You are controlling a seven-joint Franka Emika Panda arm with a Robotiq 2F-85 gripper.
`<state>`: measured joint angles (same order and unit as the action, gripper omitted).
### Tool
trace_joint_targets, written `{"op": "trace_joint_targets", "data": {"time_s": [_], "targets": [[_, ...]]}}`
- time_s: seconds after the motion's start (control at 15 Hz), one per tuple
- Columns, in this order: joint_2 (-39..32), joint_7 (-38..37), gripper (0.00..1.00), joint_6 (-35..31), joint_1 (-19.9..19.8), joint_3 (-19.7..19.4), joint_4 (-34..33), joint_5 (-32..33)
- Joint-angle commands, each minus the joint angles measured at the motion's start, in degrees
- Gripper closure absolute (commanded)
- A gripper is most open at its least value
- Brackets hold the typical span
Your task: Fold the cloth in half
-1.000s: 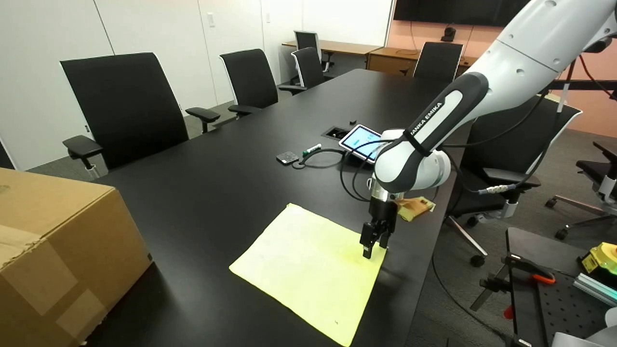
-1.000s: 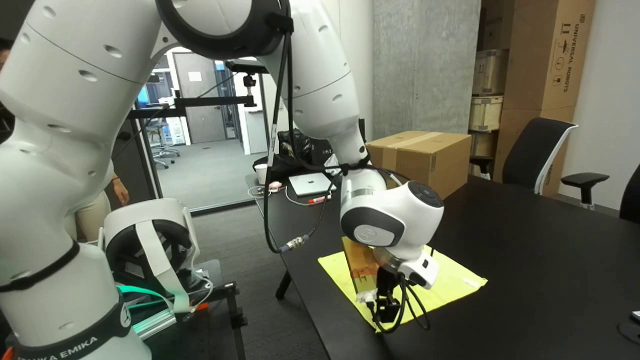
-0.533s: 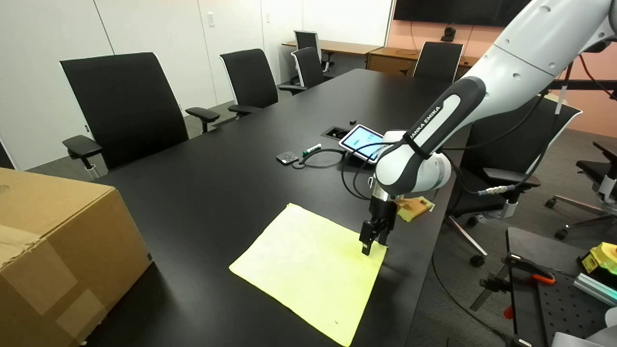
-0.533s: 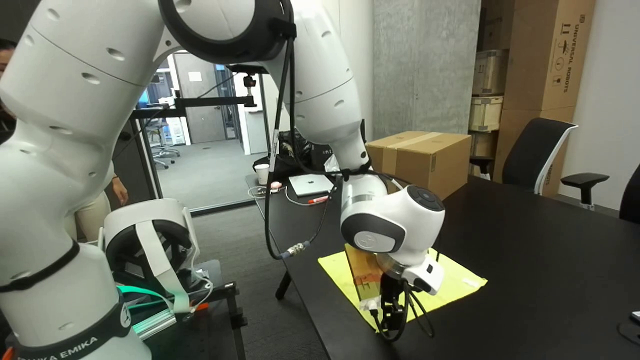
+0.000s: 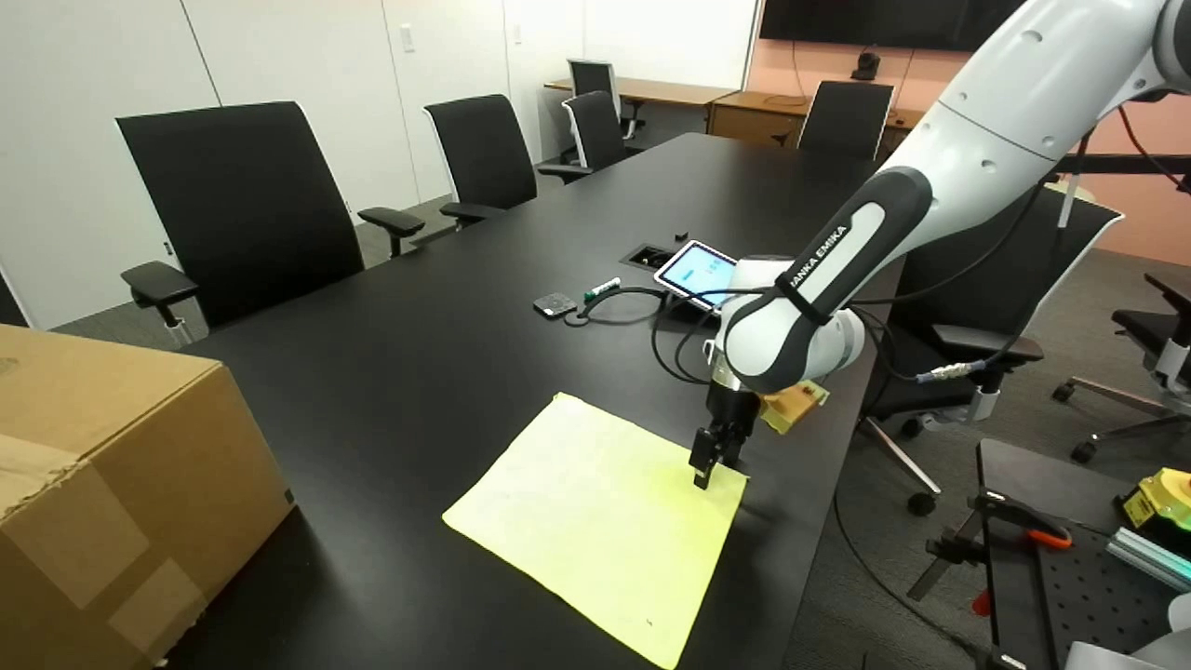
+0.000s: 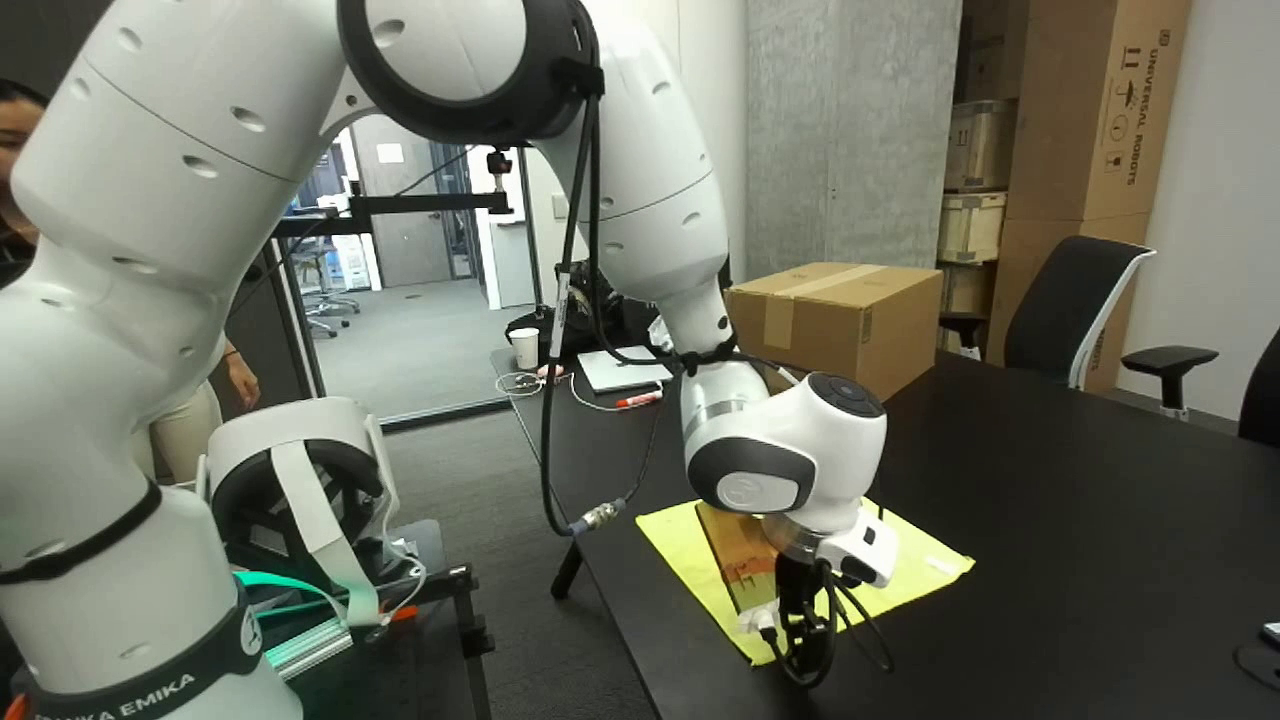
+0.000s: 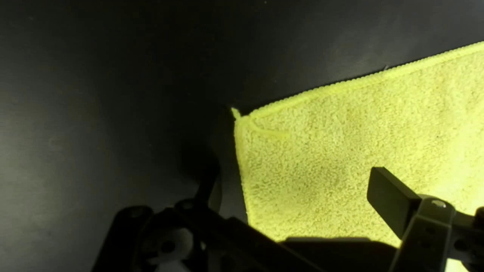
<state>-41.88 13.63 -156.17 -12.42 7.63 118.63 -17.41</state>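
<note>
1. The pale-yellow, roughly rectangular fabric cloth (image 5: 595,530) is lying spread flat on the long black tabletop (image 5: 447,372), at the near centre in an exterior view.
2. A white and dark-grey robot arm (image 5: 1010,135) is hanging over the tabletop from the right, bearing the black two-fingered end effector (image 7: 297,189).
3. The end effector is pointing downward at the cloth's right corner, its jaws standing well apart.
4. In the wrist view, the right finger (image 7: 391,202) is sitting over the cloth; the left finger (image 7: 211,192) is sitting past the hemmed edge, over the tabletop. Whether either is touching the surface below, the views are not showing.
5. In an exterior view, a large brown cardboard box (image 5: 177,493) is standing at the near left, apart from the cloth.
6. A white-bordered tablet with a bluish screen (image 5: 696,270) is resting tilted on the far side of the cloth; a green-and-white marker (image 5: 603,288) and a small dark square object (image 5: 555,304) are lying to its left.
7. In an exterior view, a flat silver laptop (image 6: 618,370), a white cup (image 6: 525,348) and a red-and-white marker (image 6: 638,399) are occupying the tabletop's far left.
</note>
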Motion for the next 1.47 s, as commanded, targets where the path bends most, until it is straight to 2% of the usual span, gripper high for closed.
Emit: {"op": "trace_joint_targets", "data": {"time_s": [0.0,0.27,0.33,0.4,0.53,0.67,0.87,1.2,1.4], "targets": [[-1.8,-2.3,0.0,-1.0,1.7,-1.1,-1.7,2.9],[-1.2,-1.7,0.0,0.7,0.3,0.4,-1.5,2.5],[-1.0,-1.6,0.06,1.2,0.1,0.6,-1.4,2.4],[-1.1,-1.8,0.14,1.7,0.4,0.4,-1.6,2.6],[-0.9,-1.6,0.41,2.8,0.2,0.7,-1.6,2.5],[-0.9,-1.4,0.58,4.0,0.1,0.9,-1.8,2.2],[-0.3,-0.8,0.78,6.0,-0.3,1.5,-1.8,1.8],[1.1,0.9,0.95,9.9,-1.3,2.8,-2.5,1.1],[1.8,2.3,0.91,12.4,-1.9,3.4,-3.0,0.8]]}}
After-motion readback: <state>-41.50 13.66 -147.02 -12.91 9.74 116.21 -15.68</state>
